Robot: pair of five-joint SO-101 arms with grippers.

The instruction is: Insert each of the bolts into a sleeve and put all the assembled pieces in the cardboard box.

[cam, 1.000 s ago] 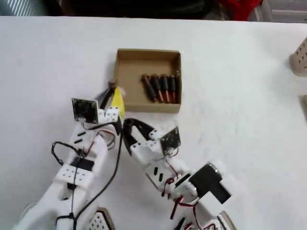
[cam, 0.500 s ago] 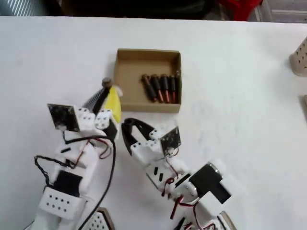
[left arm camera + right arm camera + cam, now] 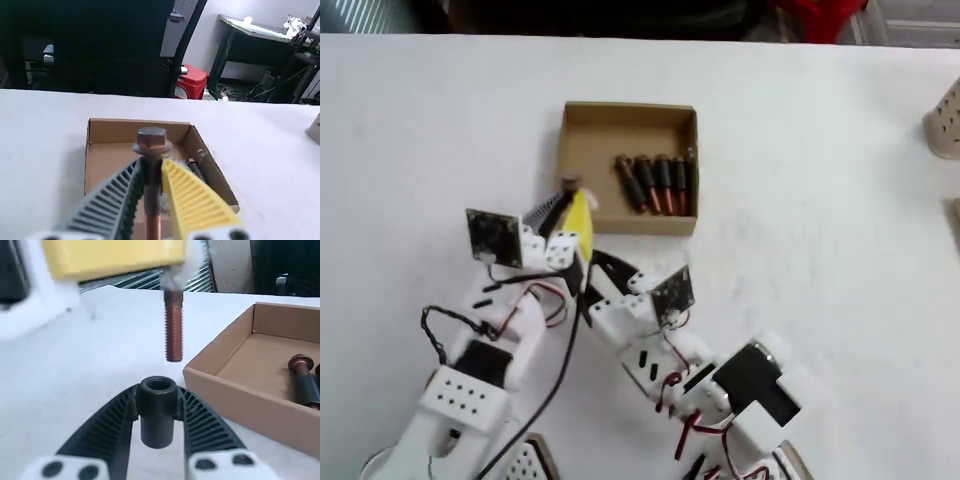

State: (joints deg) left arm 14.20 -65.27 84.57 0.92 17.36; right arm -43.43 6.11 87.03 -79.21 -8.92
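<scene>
My left gripper (image 3: 566,202), with one grey and one yellow finger, is shut on a copper bolt (image 3: 151,150). The bolt stands upright, head up, just outside the near left wall of the cardboard box (image 3: 590,150). Directly under it my right gripper (image 3: 157,392), with black fingers, is shut on an upright black sleeve (image 3: 157,412) with its hole facing up. The bolt's threaded end (image 3: 173,330) hangs a short way above the sleeve, slightly off to one side. Several assembled pieces (image 3: 658,183) lie side by side in the box's right half.
The box (image 3: 107,155) has bare floor on its left half. A beige perforated block (image 3: 945,120) stands at the table's right edge. Both arms crowd the table's near middle. An office chair and a red object stand beyond the far edge.
My left arm swung out to the left, then came back right. The bolt now hangs over the sleeve in my right gripper, which shifted only slightly.
</scene>
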